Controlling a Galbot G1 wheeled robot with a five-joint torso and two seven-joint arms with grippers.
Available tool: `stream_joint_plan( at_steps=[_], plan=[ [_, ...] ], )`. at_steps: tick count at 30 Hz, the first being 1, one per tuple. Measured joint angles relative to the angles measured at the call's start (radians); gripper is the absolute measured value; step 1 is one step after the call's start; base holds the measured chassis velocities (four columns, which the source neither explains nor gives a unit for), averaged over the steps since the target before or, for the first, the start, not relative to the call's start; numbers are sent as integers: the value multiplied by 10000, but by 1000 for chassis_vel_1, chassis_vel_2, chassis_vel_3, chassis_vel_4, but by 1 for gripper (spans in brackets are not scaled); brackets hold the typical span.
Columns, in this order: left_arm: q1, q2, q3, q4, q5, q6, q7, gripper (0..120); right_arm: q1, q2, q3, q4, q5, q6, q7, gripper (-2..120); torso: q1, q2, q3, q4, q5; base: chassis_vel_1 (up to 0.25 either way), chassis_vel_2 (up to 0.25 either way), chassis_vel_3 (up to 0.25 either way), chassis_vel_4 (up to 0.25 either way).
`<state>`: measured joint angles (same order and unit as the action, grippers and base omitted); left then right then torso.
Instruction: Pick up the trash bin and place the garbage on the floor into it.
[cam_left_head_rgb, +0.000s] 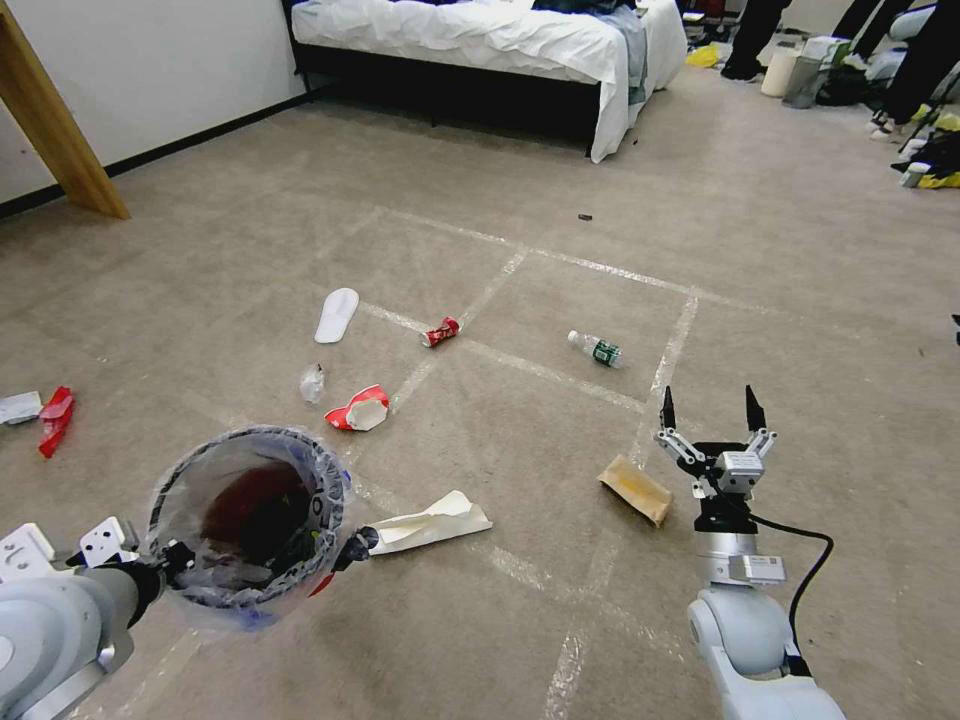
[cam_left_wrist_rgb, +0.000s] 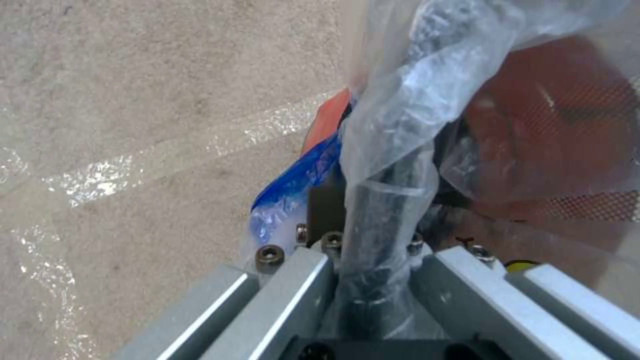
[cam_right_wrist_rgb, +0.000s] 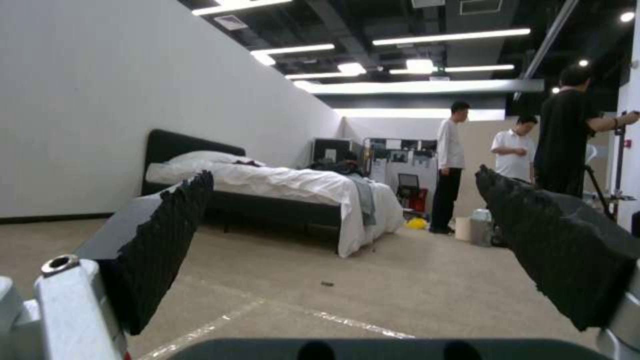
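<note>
Left gripper (cam_left_head_rgb: 180, 560) clamps the bin (cam_left_head_rgb: 247, 520) rim; right gripper (cam_left_head_rgb: 710, 410), open, hangs just right of the brown bag (cam_left_head_rgb: 635, 488)

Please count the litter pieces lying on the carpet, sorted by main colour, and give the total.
Red or red-and-white: 3, crushed red can, crushed red-and-white paper cup, red wrapper
White: 2, folded white paper, white wrapper
Brown: 1, crumpled brown paper bag
Clear: 2, green-labelled clear bottle, small clear wrapper
Total: 9
</note>
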<state>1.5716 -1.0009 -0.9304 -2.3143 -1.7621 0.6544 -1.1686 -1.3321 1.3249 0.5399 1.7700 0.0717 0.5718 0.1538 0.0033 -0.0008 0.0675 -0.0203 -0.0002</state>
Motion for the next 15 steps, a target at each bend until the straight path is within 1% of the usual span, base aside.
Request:
stream_joint_plan(
  at_steps=[4,15],
  plan=[
    [-34,29,15,19,9,-1,8,0,0,24,0,-31,16,12,-63,100,0,0,0,0,0,-15,13,25,-17],
    [-52,65,12,30,1,-7,12,0,2,67,-51,-44,-7,33,-82,100,2,0,2,0,0,-50,52,52,-50]
  ],
)
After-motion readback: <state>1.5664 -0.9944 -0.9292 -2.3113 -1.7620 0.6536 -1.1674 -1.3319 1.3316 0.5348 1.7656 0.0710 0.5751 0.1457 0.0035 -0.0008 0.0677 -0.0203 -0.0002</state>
